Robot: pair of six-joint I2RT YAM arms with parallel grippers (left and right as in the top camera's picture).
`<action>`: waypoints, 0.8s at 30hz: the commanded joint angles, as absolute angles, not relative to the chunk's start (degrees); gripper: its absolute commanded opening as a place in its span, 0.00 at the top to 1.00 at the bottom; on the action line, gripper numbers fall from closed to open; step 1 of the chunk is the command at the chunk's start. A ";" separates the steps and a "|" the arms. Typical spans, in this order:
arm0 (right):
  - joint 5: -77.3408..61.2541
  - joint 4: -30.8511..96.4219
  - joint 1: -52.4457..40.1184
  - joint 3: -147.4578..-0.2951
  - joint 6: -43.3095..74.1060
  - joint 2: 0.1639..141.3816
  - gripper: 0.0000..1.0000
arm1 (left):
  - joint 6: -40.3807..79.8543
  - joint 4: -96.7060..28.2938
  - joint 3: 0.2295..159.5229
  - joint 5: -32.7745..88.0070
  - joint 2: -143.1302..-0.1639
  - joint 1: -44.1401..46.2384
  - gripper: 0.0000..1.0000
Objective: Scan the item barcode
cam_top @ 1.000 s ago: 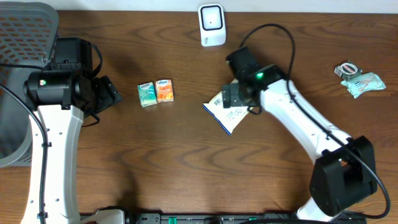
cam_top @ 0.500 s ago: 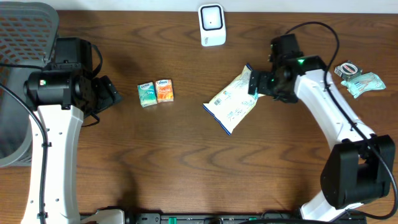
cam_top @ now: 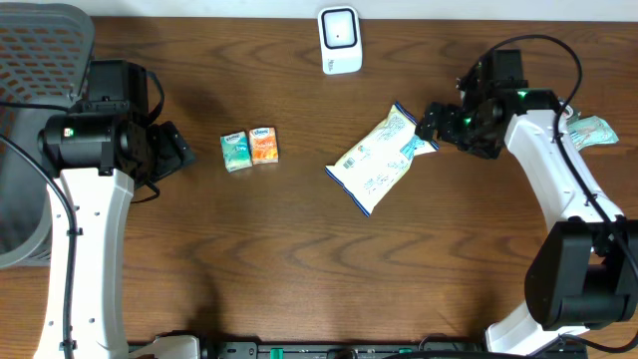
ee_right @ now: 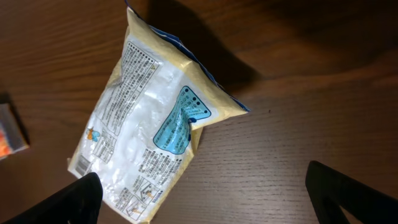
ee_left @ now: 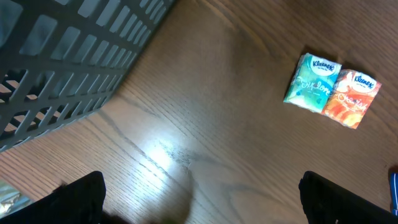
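Observation:
A white and yellow snack bag (cam_top: pixel 377 160) lies flat on the wooden table, printed side up, with a small barcode (ee_right: pixel 81 164) near its lower left end. The white scanner (cam_top: pixel 340 40) stands at the back edge. My right gripper (cam_top: pixel 431 122) is open just past the bag's right end. In the right wrist view the bag (ee_right: pixel 149 124) lies ahead and to the left, and nothing is between the gripper (ee_right: pixel 205 205) fingers. My left gripper (cam_top: pixel 184 152) is open over bare wood at the left, and the left wrist view shows that gripper (ee_left: pixel 202 202) empty.
Two small tissue packs (cam_top: pixel 249 148), teal and orange, lie side by side left of centre, and the packs (ee_left: pixel 333 90) also show in the left wrist view. A grey mesh basket (cam_top: pixel 40 60) fills the far left. A small wrapped packet and a roll of tape lie near the right edge.
My right arm has swung to the right, off the snack bag, which now lies uncovered. The left arm has not moved.

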State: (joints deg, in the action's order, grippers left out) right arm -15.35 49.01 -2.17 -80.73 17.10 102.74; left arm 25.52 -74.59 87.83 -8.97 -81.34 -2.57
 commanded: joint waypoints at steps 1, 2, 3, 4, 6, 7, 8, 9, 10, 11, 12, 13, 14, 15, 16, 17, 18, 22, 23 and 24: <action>-19.57 48.75 -0.47 -80.09 15.57 103.98 0.01 | 26.04 -74.76 87.99 -9.52 -81.58 -2.83 0.02; -19.81 48.75 -0.27 -80.09 15.57 104.31 0.01 | 26.04 -74.76 87.99 -9.52 -81.58 -2.83 0.02; -19.90 48.71 -0.19 -80.07 15.57 104.73 0.01 | 26.04 -74.76 87.99 -9.52 -81.58 -2.83 0.02; -20.14 48.69 -0.19 -80.07 15.59 105.08 0.01 | 26.04 -74.76 87.99 -9.52 -81.58 -2.83 0.02; -20.38 48.58 -0.21 -80.07 15.59 105.91 0.01 | 26.04 -74.76 87.99 -9.52 -81.58 -2.83 0.02; -21.19 48.60 -0.19 -80.07 15.59 106.24 0.01 | 26.02 -74.76 87.99 -9.52 -81.58 -2.83 0.02; -21.93 48.58 -0.19 -80.07 15.59 106.72 0.01 | 26.02 -74.76 87.99 -9.52 -81.58 -2.83 0.02; -23.18 48.58 -0.19 -80.07 15.59 107.04 0.01 | 26.04 -74.76 87.99 -9.52 -81.58 -2.83 0.02; -24.43 48.58 -0.21 -80.05 15.57 107.59 0.01 | 26.04 -74.76 87.99 -9.52 -81.58 -2.83 0.02; -25.41 48.58 -0.27 -80.05 15.57 107.98 0.01 | 26.04 -74.76 87.99 -9.52 -81.58 -2.83 0.02; -26.22 48.62 -0.40 -80.05 15.55 108.60 0.01 | 26.02 -74.76 87.99 -9.52 -81.58 -2.83 0.02; -26.30 48.66 -0.56 -80.05 15.55 108.92 0.01 | 26.02 -74.76 87.99 -9.52 -81.60 -2.83 0.03; -26.28 48.95 -0.71 -80.03 15.55 109.32 0.01 | 26.04 -74.76 87.99 -9.52 -81.58 -2.83 0.02; -26.11 49.17 -0.91 -80.01 15.55 109.78 0.01 | 26.04 -74.76 87.99 -9.52 -81.58 -2.83 0.02; -26.02 49.50 -1.04 -79.99 15.55 109.91 0.01 | 26.04 -74.76 87.99 -9.52 -81.58 -2.83 0.02; -25.58 49.56 -1.30 -79.81 15.55 110.32 0.01 | 26.04 -74.76 87.99 -9.52 -81.58 -2.83 0.02; -25.58 49.65 -1.41 -79.77 15.55 110.34 0.01 | 26.04 -74.76 87.99 -9.52 -81.58 -2.83 0.03; -23.86 49.65 -2.00 -79.68 15.57 110.89 0.07 | 26.04 -74.76 87.99 -9.52 -81.58 -2.83 0.02; -23.66 49.65 -2.15 -79.68 15.57 110.91 0.07 | 26.04 -74.76 87.99 -9.52 -81.58 -2.83 0.02; -23.66 49.54 -2.37 -79.61 15.57 110.96 0.07 | 26.02 -74.76 87.99 -9.52 -81.58 -2.83 0.02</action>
State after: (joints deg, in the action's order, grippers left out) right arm -23.99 49.65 -1.69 -80.03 16.01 110.24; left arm 25.52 -74.59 87.83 -8.97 -81.34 -2.59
